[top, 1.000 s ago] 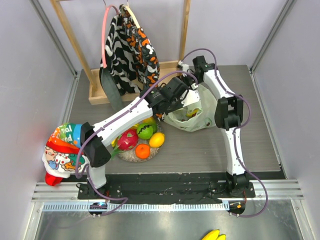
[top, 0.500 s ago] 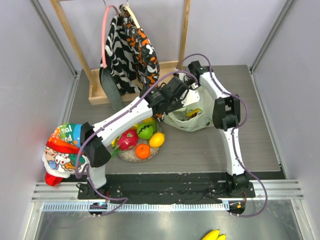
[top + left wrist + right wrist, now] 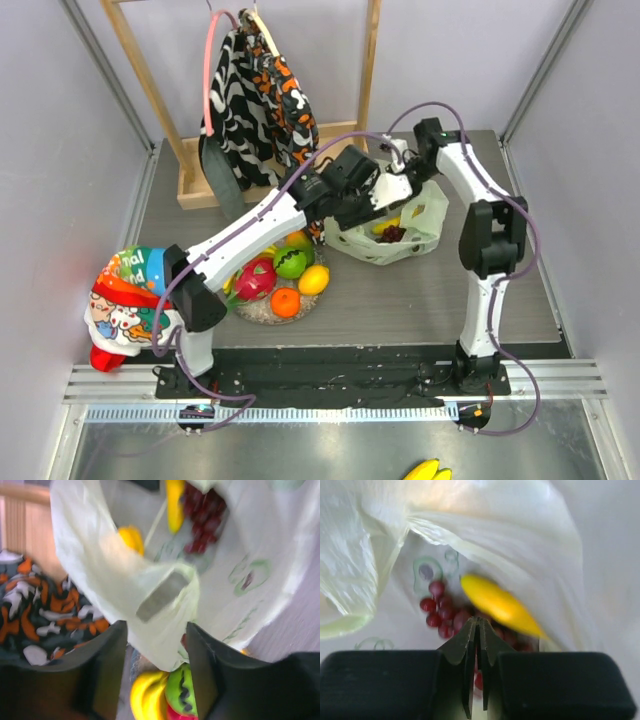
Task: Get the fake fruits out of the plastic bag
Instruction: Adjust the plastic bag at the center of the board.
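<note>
The pale-green plastic bag [image 3: 420, 215] lies mid-table with its mouth spread wide. Inside it are purple grapes [image 3: 442, 610] and a yellow banana [image 3: 500, 605], also seen as grapes [image 3: 205, 515] and banana [image 3: 175, 500] in the left wrist view. My left gripper [image 3: 155, 670] stands open at the bag's left rim, with a fold of bag [image 3: 165, 625] loose between its fingers. My right gripper [image 3: 477, 625] is shut at the far rim, holding nothing. A dragon fruit [image 3: 255, 278], watermelon, lemon [image 3: 314, 279] and orange [image 3: 286, 302] sit on a plate [image 3: 255, 312].
A black-orange-white cloth [image 3: 260, 90] hangs on a wooden rack [image 3: 200, 185] at the back left. A colourful printed bag [image 3: 125, 300] sits at the left edge. Yellow bananas [image 3: 425, 470] lie off the table at the bottom.
My left gripper has opened and let go of the bag's rim. The right gripper closed and swung right, stretching the bag's mouth wider so the grapes show.
</note>
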